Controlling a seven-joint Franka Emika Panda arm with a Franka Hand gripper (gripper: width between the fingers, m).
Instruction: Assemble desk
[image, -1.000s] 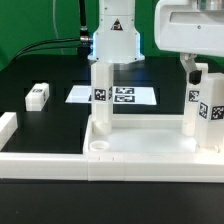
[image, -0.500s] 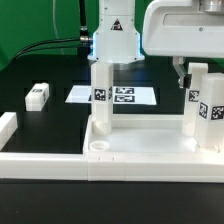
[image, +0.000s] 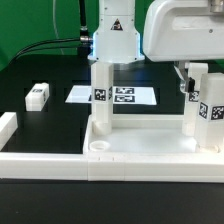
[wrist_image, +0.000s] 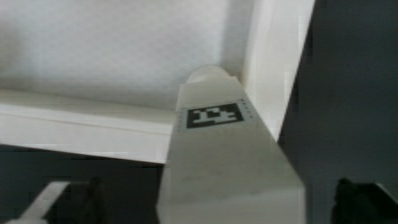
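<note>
Exterior view's left: white rail (image: 8, 127) on black counter (image: 60, 125), at the edge. Just right of it, loose leg (image: 37, 95) lying flat, tag visible, well apart from the other parts.

Centre: marker board (image: 135, 97) flat on counter, in front of arm base (image: 115, 45). Partly hidden by left leg (image: 101, 95), upright at far left corner of tabletop (image: 150, 148). Tag on leg's face. Round socket (image: 98, 146) at near left corner.

Tabletop itself: lying at front of counter, hollow side up, reaching from centre to the exterior view's right edge.

Exterior view's right: right leg (image: 200, 110) upright on tabletop, tags on two faces. Cannot tell how deep it is seated. Gripper (image: 188, 80) directly above, down around the leg's top.

Wrist view: same leg between the two fingers (wrist_image: 63, 200), clear gaps on both sides. Jaws spread wide, gripping nothing. Tag (wrist_image: 215, 113) near leg's end, tabletop rim behind. Fingers blurred.
</note>
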